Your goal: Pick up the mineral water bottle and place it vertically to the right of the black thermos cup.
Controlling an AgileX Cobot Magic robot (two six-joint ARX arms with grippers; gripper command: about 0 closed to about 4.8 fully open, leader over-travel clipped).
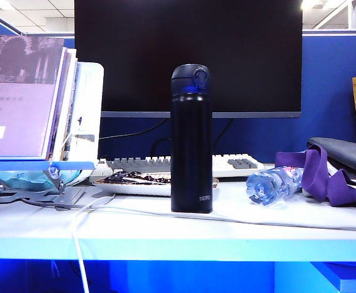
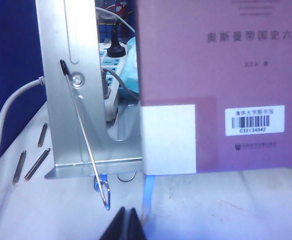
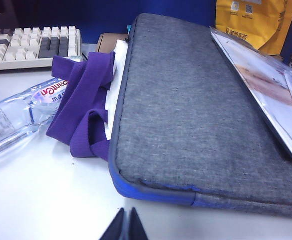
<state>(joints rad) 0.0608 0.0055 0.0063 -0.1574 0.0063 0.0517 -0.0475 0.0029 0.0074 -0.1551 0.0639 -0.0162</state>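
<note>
Clear bluish mineral water bottle [image 1: 274, 183] is lying on its side on the bench [image 1: 165, 232], right of the upright black thermos cup [image 1: 192, 139], base towards us. We're seeing right gripper [image 3: 125, 224] nearer, closed empty; left gripper [image 2: 126, 223] closed too, facing a book [image 2: 221, 75]. Only the exterior view shows the thermos.

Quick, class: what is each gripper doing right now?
Left gripper: shut, empty, facing the purple book on its metal stand.
Right gripper: shut, empty, before the grey fabric sleeve.
</note>
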